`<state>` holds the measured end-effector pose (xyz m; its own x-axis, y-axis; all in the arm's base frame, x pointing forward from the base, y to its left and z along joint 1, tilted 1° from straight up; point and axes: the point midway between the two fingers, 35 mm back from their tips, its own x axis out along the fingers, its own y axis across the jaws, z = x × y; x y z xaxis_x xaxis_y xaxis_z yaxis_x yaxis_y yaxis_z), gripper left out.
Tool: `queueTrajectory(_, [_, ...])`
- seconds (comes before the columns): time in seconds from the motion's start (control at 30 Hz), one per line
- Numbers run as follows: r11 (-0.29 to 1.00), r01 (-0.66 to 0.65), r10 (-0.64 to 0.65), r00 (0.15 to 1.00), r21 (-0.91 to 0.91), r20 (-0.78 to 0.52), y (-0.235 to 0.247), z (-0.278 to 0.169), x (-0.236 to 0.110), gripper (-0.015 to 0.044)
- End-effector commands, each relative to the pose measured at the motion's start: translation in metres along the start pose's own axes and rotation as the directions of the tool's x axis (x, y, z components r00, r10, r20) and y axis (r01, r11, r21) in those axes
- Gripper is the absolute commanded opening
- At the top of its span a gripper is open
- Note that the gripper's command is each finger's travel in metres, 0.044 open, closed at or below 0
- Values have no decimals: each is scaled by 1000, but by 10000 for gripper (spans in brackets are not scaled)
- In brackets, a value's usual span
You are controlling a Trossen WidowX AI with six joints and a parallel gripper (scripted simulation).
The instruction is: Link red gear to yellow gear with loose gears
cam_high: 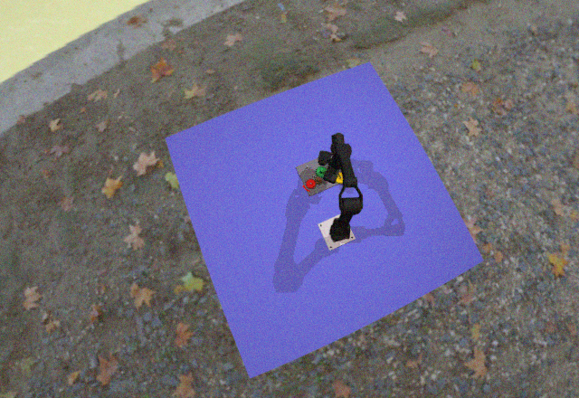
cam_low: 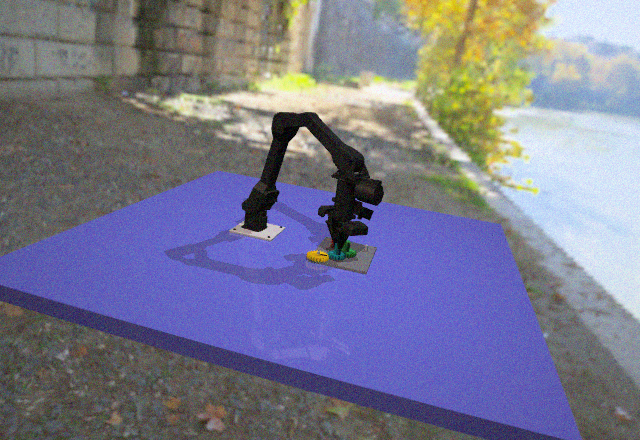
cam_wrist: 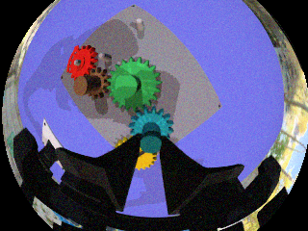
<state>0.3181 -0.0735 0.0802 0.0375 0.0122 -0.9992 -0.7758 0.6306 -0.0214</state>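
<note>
Teal gear (cam_low: pixel 337 255) (cam_wrist: pixel 161 120) is being gripped by its upright knob, the tool (cam_high: pixel 330 176) (cam_low: pixel 339 244) (cam_wrist: pixel 150 139) clenching it above the grey board (cam_high: pixel 302 169) (cam_low: pixel 364 260) (cam_wrist: pixel 188 91). Board is lying nearer the upper edge than the lower edge of the surface (cam_high: pixel 261 281) (cam_low: pixel 232 295) (cam_wrist: pixel 241 72) in the top view. Red gear (cam_high: pixel 309 183) (cam_wrist: pixel 88 59), brown gear (cam_high: pixel 319 180) (cam_wrist: pixel 99 82) and green gear (cam_high: pixel 320 171) (cam_low: pixel 351 252) (cam_wrist: pixel 148 79) are forming a run; teal is bridging between green and yellow gear (cam_high: pixel 339 177) (cam_low: pixel 317 256) (cam_wrist: pixel 145 162). Whether teal is sitting flat, I am not able to tell.

Judgement: finishing this placement is calling for a vertical knob, light pressing and slight twisting if teeth are clashing. Releasing should be waiting for full seating; retreating straight up is lessening the risk of dragging teal off its peg.
</note>
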Motion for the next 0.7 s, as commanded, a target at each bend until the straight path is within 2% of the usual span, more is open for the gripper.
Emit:
queueTrajectory(0.0, [996, -3, 3, 1000, -95, 1, 1, 0, 1, 0])
queueTrajectory(0.33, [968, -2, 3, 1000, -252, 1, 0, -1, 4, 0])
queueTrajectory(0.67, [989, -2, 3, 1000, -145, 1, 1, 1, 5, 0])
